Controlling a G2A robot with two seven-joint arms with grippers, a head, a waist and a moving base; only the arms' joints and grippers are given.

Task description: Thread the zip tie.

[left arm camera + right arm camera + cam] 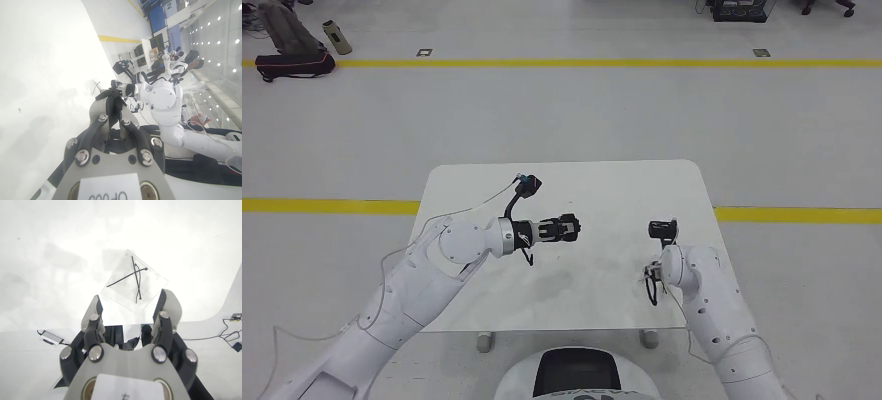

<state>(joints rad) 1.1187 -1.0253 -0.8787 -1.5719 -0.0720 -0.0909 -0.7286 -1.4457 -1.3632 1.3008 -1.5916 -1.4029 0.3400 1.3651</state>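
Right gripper (130,295) hangs with its fingers spread wide and nothing between them, just short of the black zip ties (134,273). These lie crossed inside a clear tray (151,283). The tray sits flat on the white table (56,256), near one edge. Left gripper (112,97), fingers pressed together, is over the table's middle, well apart from the tray.

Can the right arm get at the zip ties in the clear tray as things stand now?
Probably yes. The right gripper is open and faces the clear tray; the zip ties lie crossed inside it with nothing over them.
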